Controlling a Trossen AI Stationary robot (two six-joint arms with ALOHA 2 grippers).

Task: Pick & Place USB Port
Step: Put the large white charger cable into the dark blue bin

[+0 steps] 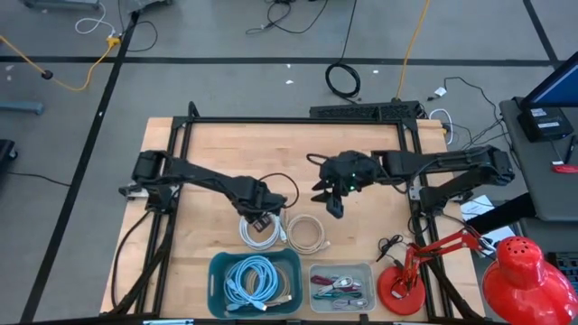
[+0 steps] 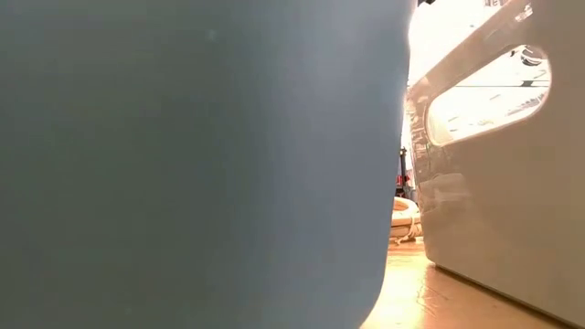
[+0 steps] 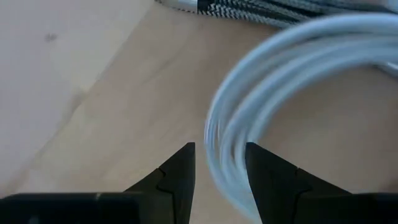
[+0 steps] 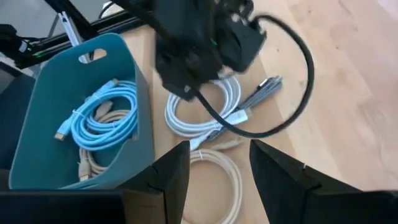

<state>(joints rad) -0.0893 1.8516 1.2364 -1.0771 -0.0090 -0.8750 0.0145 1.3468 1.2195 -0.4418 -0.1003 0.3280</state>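
Two arms over coiled USB cables near the front edge of the desk.

At the desk's [image 1: 208, 153] front edge stand a teal bin [image 1: 217, 271] holding a light-blue cable [image 1: 256, 282] and, to its right, a small grey tray [image 1: 370, 271] of red and dark items; a red lamp [image 1: 519, 275] sits at the front right corner. Just behind the bin lie a white coiled USB cable [image 1: 262, 232] and a cream coil [image 1: 308, 234], side by side. The left gripper [image 3: 219, 163] is moving just above the white coil, its fingers [image 3: 180, 168] parted with none of the coil's strands between them yet. Farther back, near the desk's middle, the right gripper [image 4: 217, 163] hangs above the wood, fingers apart and holding nothing.
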